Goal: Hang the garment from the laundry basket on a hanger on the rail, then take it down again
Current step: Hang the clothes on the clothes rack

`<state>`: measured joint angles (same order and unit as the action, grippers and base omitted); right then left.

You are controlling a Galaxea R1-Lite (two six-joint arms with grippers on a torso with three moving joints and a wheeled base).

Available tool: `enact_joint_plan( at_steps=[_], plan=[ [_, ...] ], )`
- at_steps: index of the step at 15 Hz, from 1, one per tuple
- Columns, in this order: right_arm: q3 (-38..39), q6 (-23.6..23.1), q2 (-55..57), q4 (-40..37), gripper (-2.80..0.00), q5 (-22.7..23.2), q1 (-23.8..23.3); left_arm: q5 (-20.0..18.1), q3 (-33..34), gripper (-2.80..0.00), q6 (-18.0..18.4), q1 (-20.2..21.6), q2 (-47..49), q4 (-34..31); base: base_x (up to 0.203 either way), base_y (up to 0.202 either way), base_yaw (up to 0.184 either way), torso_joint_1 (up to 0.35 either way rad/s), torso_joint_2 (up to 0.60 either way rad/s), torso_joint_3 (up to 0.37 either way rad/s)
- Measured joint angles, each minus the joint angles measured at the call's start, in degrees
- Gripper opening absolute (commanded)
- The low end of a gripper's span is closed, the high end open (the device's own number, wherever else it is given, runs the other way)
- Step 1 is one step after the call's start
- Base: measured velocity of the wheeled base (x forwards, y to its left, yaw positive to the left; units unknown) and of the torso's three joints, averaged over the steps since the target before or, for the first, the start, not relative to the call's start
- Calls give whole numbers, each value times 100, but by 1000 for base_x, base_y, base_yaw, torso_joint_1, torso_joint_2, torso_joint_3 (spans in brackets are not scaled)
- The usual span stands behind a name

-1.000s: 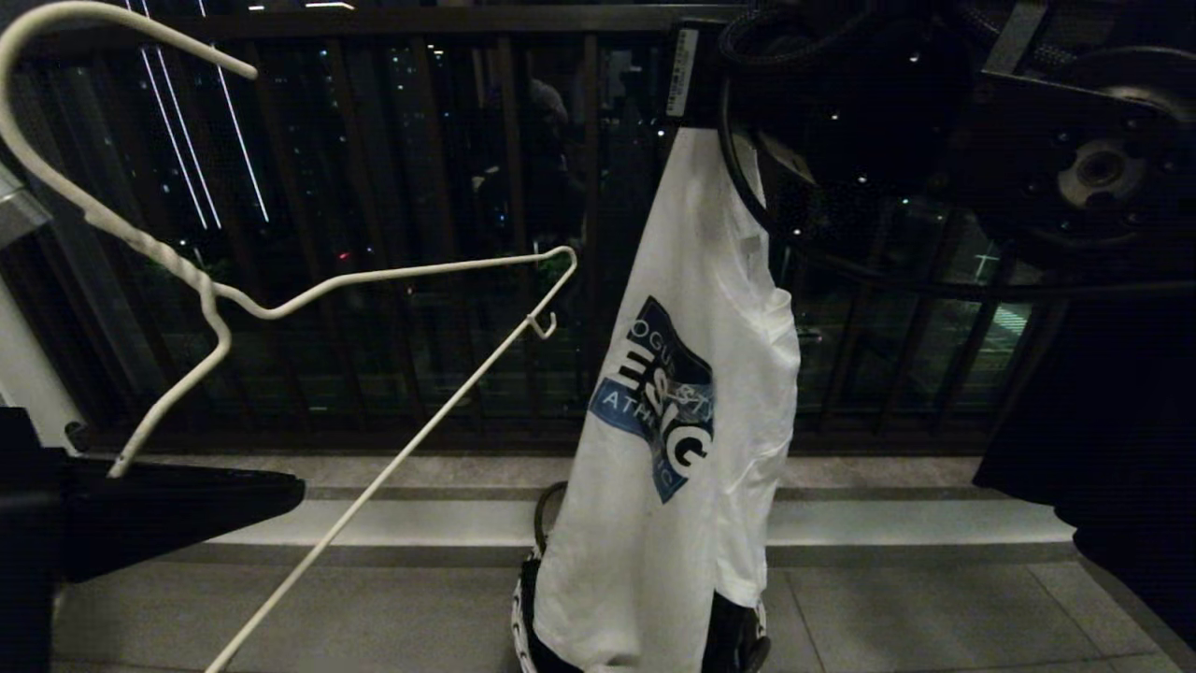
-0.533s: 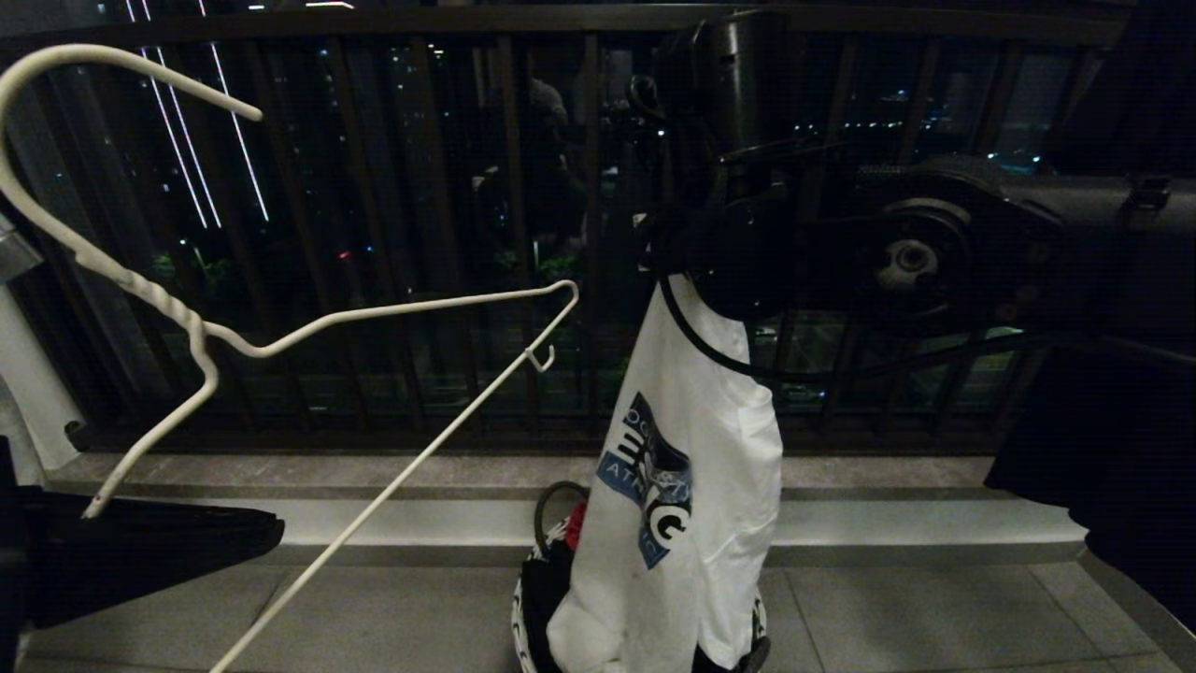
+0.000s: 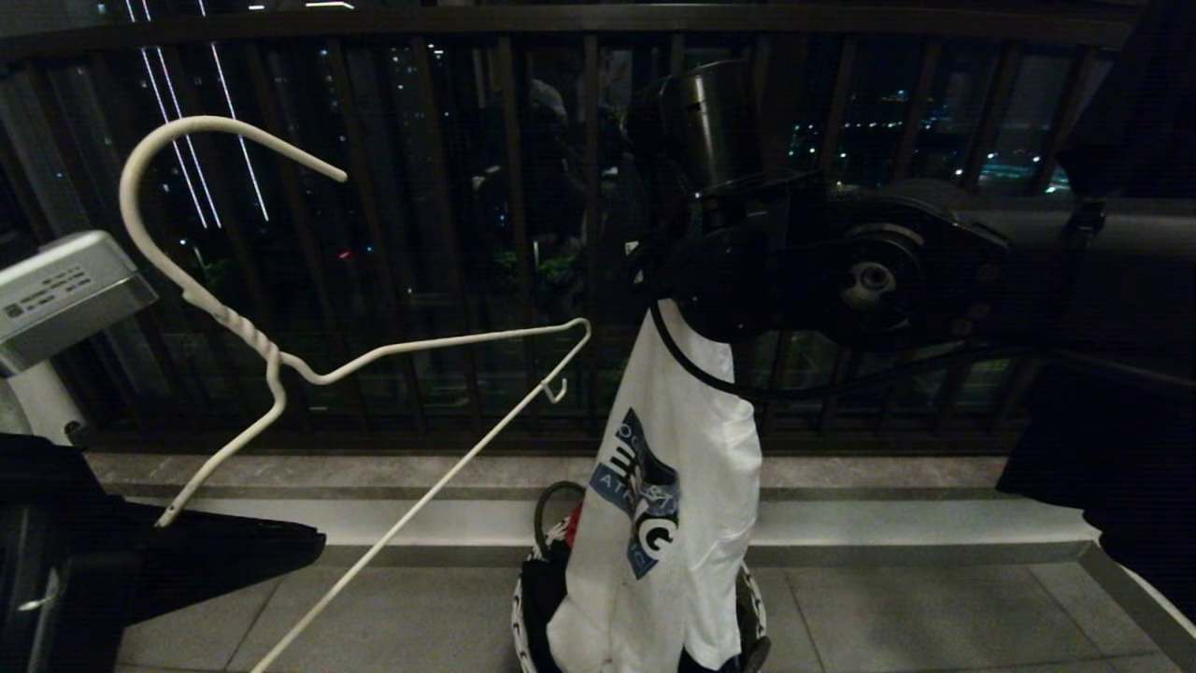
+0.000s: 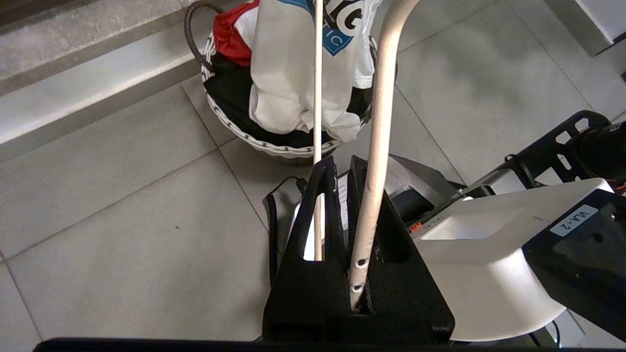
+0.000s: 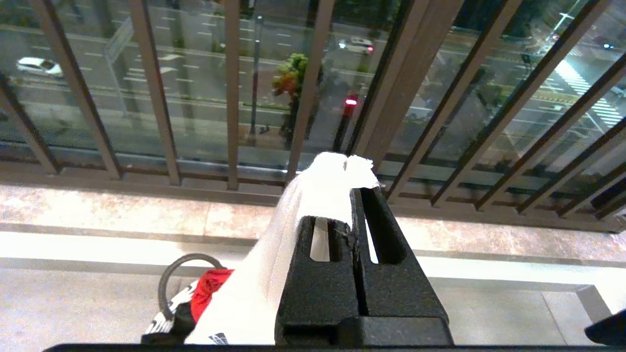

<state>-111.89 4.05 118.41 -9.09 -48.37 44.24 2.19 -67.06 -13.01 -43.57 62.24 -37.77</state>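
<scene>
The right gripper (image 5: 354, 195) was clamped on a bunched fold of the white short-sleeved T-shirt with the blue chest graphic (image 3: 668, 486), jaws pressed tight together with the cloth pinched at their tips. The shirt hung straight down from that grip in front of the dark brown balustrade of vertical bars (image 3: 430, 234). Its lower hem reached into the small round laundry basket with the black-and-white woven rim (image 4: 259, 142), which stood on the grey tiled floor (image 4: 122, 220) beside a pale stone step (image 3: 888, 523). Inside the basket lay a red cloth (image 4: 230, 36) and some dark fabric.

The left gripper (image 4: 342, 166) was at the lower left of the head view, jaws nearly shut on one shoulder wire of the thin white wire hanger with a twisted neck (image 3: 271, 360). The hanger stood tilted, its big curved hook (image 3: 177, 140) uppermost and free in the air, its long bottom wire slanting down toward the floor. The hanger's far corner was close to the shirt but apart from it. A large black garment (image 3: 1103, 467) hung at the right edge.
</scene>
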Motion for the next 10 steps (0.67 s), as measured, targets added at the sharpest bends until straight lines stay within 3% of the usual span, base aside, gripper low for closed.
enact_joint_plan(
  at_steps=[3, 8, 10],
  plan=[
    [-7, 82, -18, 74, -280, 102, 51, -4, 86, -280, -158, -111, 132, 226, 0, 0, 0, 0, 0, 0],
    [-33, 741, -52, 67, -280, 544, 88, 6, 141, -280, -1091, -707, 423, 979, 0, 0, 0, 0, 0, 0],
    [-35, 941, -57, 69, -280, 686, 94, 12, 135, -280, -1232, -800, 516, 1079, 0, 0, 0, 0, 0, 0]
  ],
)
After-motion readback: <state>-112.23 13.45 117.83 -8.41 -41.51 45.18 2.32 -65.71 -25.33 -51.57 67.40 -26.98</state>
